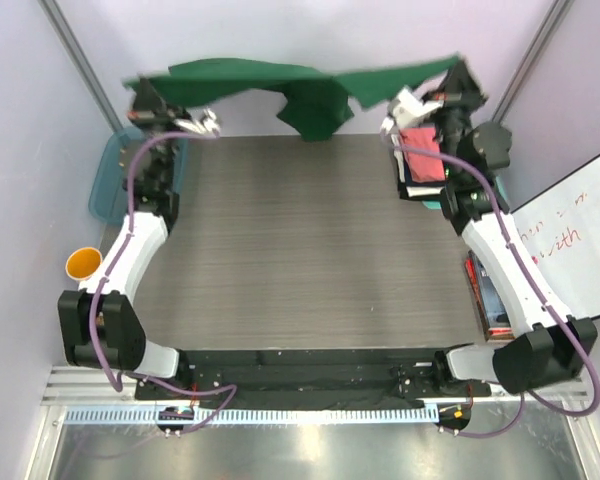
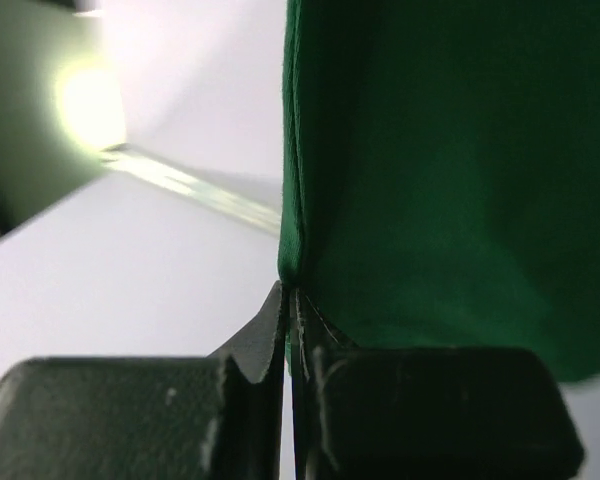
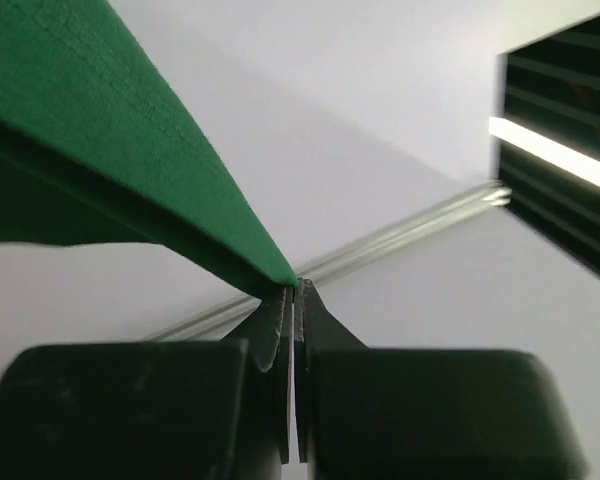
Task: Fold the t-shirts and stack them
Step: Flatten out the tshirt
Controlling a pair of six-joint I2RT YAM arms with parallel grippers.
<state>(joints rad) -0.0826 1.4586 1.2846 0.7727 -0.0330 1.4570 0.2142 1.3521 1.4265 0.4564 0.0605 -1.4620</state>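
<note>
1. Fabric of the dark green t-shirt [image 1: 315,100] hangs stretched in the air above the far edge of the table [image 1: 300,250], with its middle sagging in a bunched fold.
2. Left gripper [image 2: 288,295] has its jaws pinched tight on the shirt's left end, and the cloth rises straight from the tips.
3. Right gripper [image 3: 295,288] is clamped on the shirt's right end in the same way, jaws fully closed.
4. A stack of folded t-shirts [image 1: 420,160] lies at the table's far right, coral-pink on top, partly hidden by the right arm.
5. A teal plastic tub [image 1: 105,185] sits beside the table's left edge, with an orange cup [image 1: 83,263] nearer the camera.
</note>
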